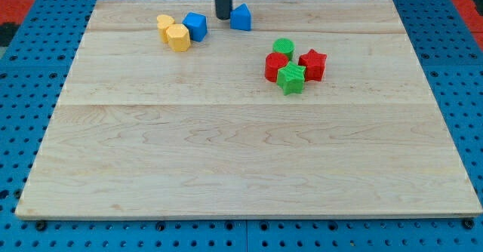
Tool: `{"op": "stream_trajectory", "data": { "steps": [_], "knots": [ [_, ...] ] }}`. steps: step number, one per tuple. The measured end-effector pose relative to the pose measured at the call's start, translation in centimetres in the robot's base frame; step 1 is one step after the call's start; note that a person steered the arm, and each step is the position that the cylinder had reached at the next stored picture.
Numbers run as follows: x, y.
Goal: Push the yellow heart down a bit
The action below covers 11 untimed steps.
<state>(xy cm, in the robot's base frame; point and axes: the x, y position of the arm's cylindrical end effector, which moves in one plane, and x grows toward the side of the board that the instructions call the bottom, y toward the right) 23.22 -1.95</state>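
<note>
Pale wood forms the board point(249, 169), which is set on a blue pegged surface point(30, 56). Near the view's top, my tip point(223, 17) is seen planted just left of a blue block point(241, 17), seemingly touching it; nothing is grasped, since the rod ends bare. Two yellow blocks are placed at the upper left: the yellow heart point(179, 38), its shape hard to confirm, behind, and one in front, beside a blue cube point(195, 26). To the right, a cluster is formed by a green cylinder point(284, 47), a red block point(276, 66), a green star point(291, 78) and a red star point(312, 64).
</note>
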Motion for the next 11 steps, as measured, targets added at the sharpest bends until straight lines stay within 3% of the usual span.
{"op": "stream_trajectory", "data": {
  "steps": [1,2,4,7,11],
  "knots": [
    [0.0,3.7],
    [0.0,3.7],
    [-1.0,-6.3],
    [-1.2,-12.9],
    [2.0,-12.1]
  ]
}}
